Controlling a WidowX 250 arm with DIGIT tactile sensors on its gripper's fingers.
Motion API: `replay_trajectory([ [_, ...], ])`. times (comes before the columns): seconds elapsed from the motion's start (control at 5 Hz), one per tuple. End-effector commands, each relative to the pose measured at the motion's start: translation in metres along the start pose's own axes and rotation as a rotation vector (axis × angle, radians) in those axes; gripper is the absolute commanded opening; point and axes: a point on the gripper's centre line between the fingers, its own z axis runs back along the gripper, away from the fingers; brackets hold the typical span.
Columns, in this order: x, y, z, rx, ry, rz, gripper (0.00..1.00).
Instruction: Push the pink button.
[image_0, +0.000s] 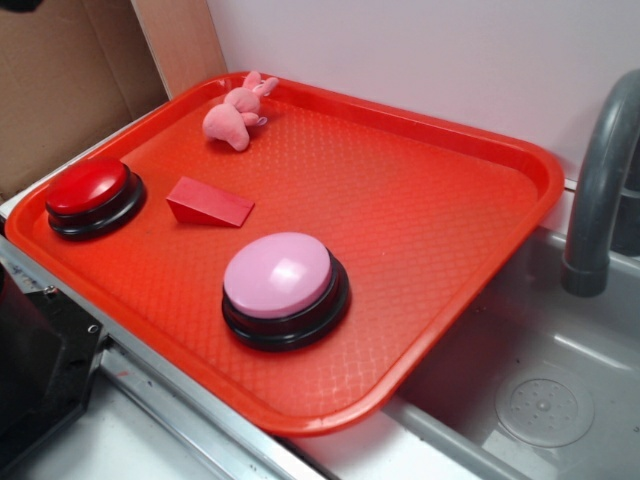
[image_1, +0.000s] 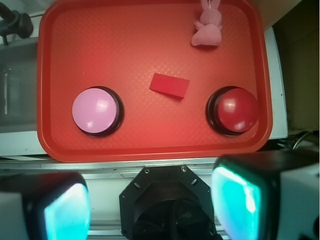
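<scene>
The pink button, a large pale-pink dome on a black round base, stands on the red tray near its front edge. In the wrist view it lies left of centre, far ahead of my gripper. My gripper hovers high above the robot's black base, off the tray. Its two teal-padded fingers stand wide apart with nothing between them. The exterior view does not show the gripper.
A red button sits at the tray's other front corner. A red wedge block lies between the buttons. A pink plush bunny rests at the tray's far edge. A sink with a grey faucet lies beside the tray.
</scene>
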Motion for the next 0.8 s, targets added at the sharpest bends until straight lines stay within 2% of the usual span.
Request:
replay_trajectory([
  [0.0,0.0,0.0,0.0,0.0,0.0,0.0,1.0],
  [0.2,0.021,-0.049,-0.054,-0.061,-0.019,-0.247,1.0],
  [0.4,0.025,-0.088,-0.099,-0.017,-0.072,-0.503,1.0],
  [0.6,0.034,-0.104,-0.137,0.006,-0.103,-0.579,1.0],
])
